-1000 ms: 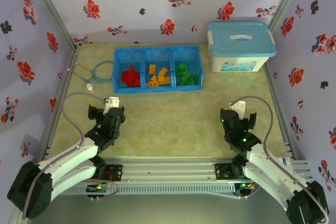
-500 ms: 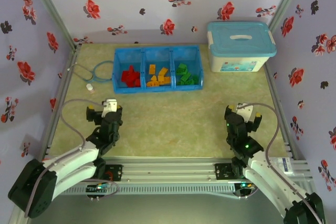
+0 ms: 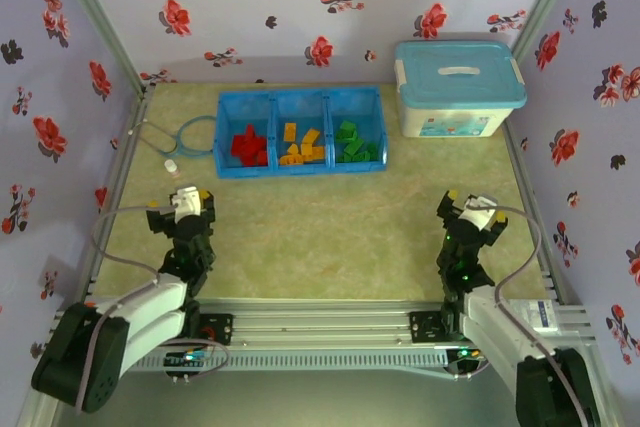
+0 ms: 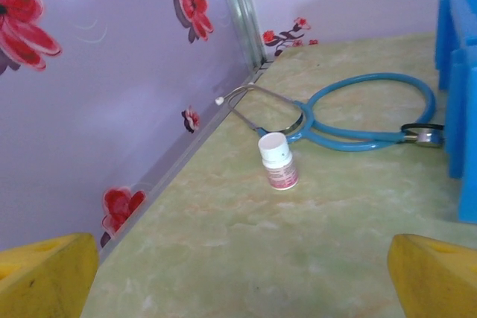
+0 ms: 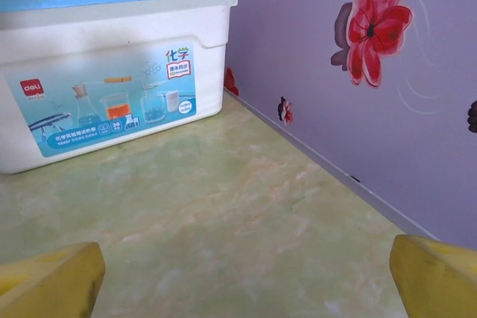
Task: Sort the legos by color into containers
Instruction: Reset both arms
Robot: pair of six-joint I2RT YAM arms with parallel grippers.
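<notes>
1. Left end effector [image 3: 180,204] is at 8 o'clock of my desk [image 3: 320,222], wide open, holding nothing.
2. My right end effector [image 3: 474,209] is at 4 o'clock, wide open too, empty.
3. All the legos [image 3: 302,145] lie in the blue tray [image 3: 300,97] at 12 o'clock: red, orange, green.

Legos [image 3: 300,144] in tray [image 3: 300,169]; bin [image 3: 458,87] right of tray; stethoscope [image 3: 190,137] left; bottle [image 3: 171,165] just before stethoscope.

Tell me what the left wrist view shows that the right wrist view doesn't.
Left wrist, not right: a blue stethoscope, a small white-capped bottle and an edge of the blue tray. Right wrist, not left: the white bin with light-blue lid. Shared: green tabletop, floral wall, and each arm's yellow tips spread wide: left fingers, right fingers.
</notes>
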